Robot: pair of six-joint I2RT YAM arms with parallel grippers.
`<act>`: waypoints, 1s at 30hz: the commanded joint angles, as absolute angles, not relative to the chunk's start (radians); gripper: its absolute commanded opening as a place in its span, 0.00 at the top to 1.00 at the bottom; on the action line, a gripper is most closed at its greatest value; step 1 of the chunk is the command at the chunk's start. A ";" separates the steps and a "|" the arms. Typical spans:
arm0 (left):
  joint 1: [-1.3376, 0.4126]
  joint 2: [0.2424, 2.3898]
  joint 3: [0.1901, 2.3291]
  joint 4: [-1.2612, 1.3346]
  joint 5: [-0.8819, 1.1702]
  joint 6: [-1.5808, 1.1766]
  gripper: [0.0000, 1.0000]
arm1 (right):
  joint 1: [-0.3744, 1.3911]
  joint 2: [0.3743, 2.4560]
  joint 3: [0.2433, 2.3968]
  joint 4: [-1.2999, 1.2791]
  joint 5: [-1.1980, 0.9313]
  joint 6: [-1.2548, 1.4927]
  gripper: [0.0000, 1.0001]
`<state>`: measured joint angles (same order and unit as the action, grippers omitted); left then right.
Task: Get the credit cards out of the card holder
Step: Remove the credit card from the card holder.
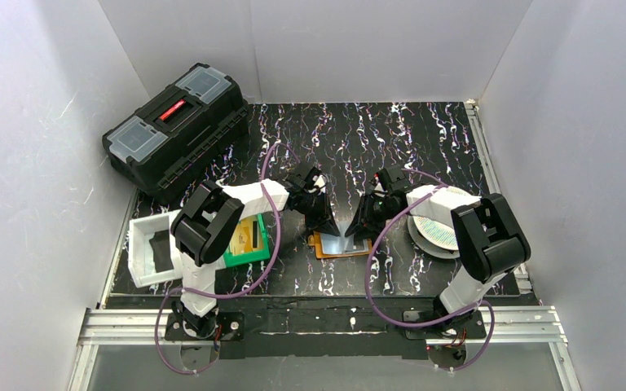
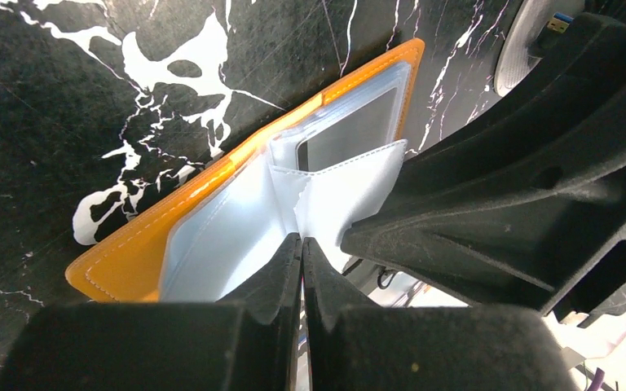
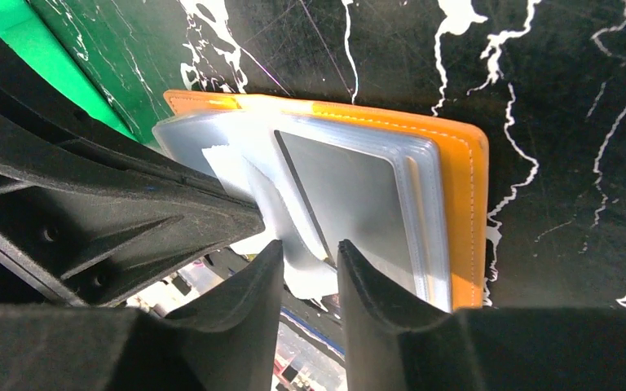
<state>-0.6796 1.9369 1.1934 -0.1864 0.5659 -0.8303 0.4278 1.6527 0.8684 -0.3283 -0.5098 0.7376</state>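
Overhead, orange card holder point(image 1: 338, 243) lying open on black marbled table point(image 1: 424, 138). Left wrist: left gripper point(image 2: 301, 244) clenched on the holder's clear pocket leaf point(image 2: 350, 187). Right wrist: right gripper point(image 3: 310, 252) parted astride another leaf, dark credit card point(image 3: 350, 195) inside its pocket.

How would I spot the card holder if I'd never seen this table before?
Find the black table with white squiggles all over it. In the middle of its near half, between a green bin and a round white disc, lies the card holder, spread open. It's the only orange thing there, and it has see-through pockets inside.
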 commanded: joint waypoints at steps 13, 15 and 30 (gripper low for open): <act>-0.675 1.881 1.255 -0.340 0.513 -0.745 0.80 | 0.431 1.632 0.889 -0.285 -0.541 0.760 0.83; -0.676 1.866 1.266 -0.367 0.493 -0.735 0.74 | 0.432 1.631 0.891 -0.282 -0.547 0.759 0.83; -0.675 1.739 1.267 -0.534 0.314 -0.690 0.88 | 0.478 1.629 0.939 -0.274 -0.576 0.767 0.63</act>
